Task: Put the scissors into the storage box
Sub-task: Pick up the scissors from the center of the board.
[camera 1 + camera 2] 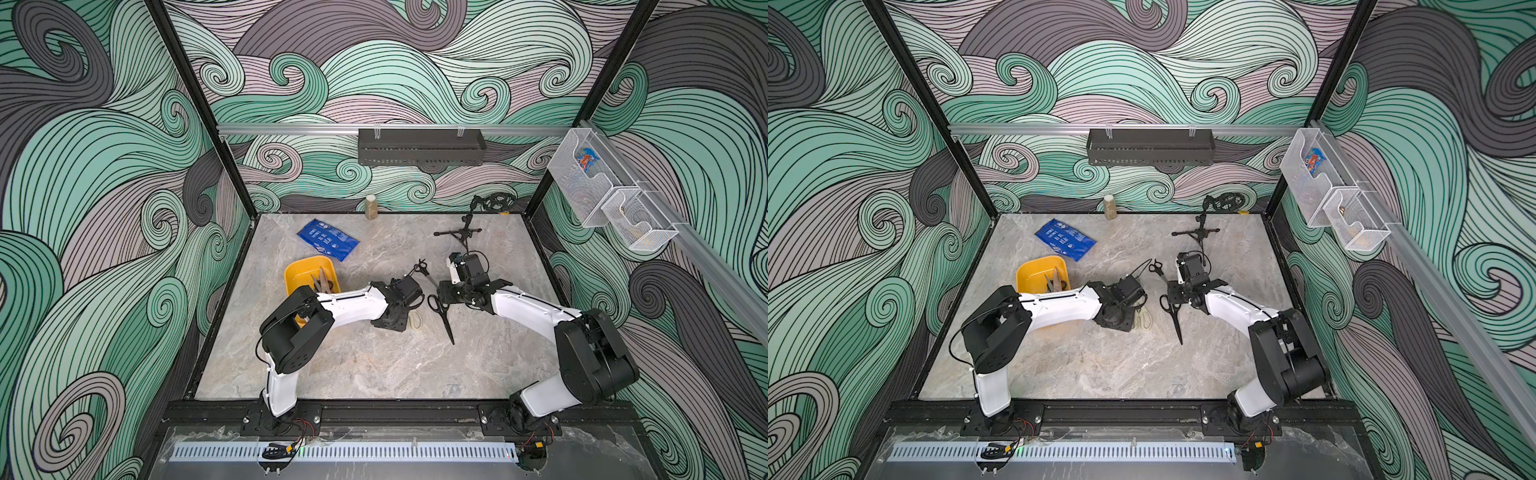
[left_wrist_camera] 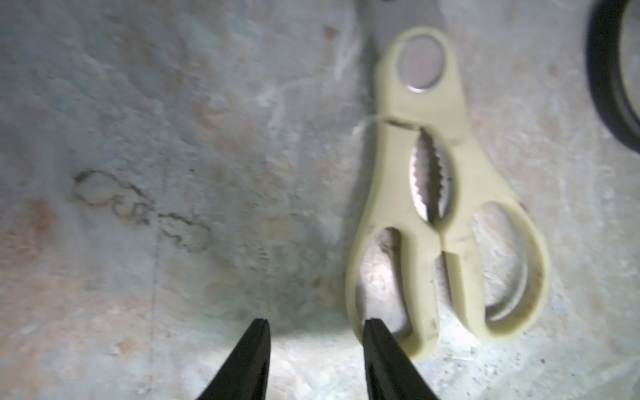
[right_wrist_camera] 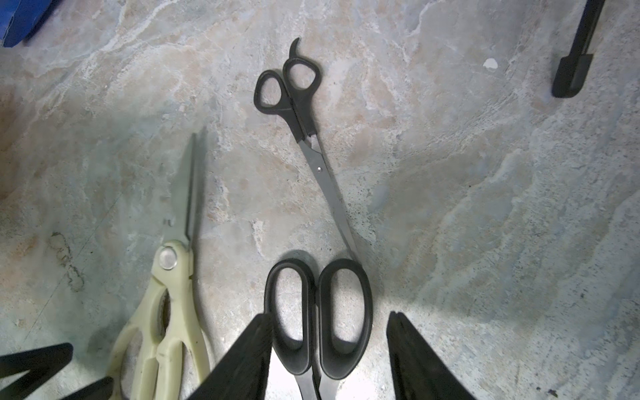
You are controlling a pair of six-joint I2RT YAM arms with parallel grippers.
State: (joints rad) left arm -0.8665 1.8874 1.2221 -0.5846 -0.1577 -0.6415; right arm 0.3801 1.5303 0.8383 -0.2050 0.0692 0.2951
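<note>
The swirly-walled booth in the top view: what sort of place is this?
Probably a robot test cell, not a home: a left arm and right arm bolted to a black rail, and scissors laid out near a yellow tub.

Blue pouch [image 1: 328, 240], small bottle [image 1: 371, 206], black tripod [image 1: 459, 232], black wall tray [image 1: 421, 146], 2 white mesh baskets [image 1: 575, 183]

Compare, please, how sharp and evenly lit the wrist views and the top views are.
Left wrist view: soft, the cream kitchen shears smeared at the edges, a bright patch on the table at the left gripper. Right wrist view: sharper, the large black-handled scissors crisp, a bright patch under their handles, corners dimmer. Both top views: evenly lit, only faint shadows, fine detail slightly soft.
</note>
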